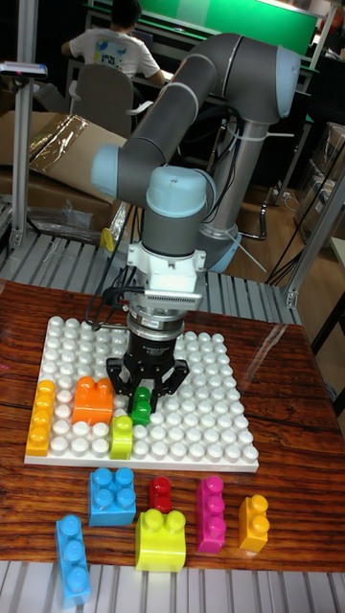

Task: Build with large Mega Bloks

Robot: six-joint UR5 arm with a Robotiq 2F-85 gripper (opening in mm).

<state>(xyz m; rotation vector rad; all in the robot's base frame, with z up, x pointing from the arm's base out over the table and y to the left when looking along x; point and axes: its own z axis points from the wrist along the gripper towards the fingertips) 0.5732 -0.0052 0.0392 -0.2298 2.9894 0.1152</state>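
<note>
A white studded baseplate (206,402) lies on the wooden table. On its left part stand a long orange-yellow block (41,417), an orange block (92,398) and a lime block (122,436). My gripper (142,395) hangs over the plate just right of the orange block, its black fingers (120,376) closed around a small dark green block (142,405) that stands upright just above or on the studs, behind the lime block.
Loose blocks lie in front of the plate: a blue square one (112,495), a long blue one (73,558), a small red one (160,493), a lime one (160,539), a magenta one (210,514) and an orange-yellow one (254,522). A person sits far behind.
</note>
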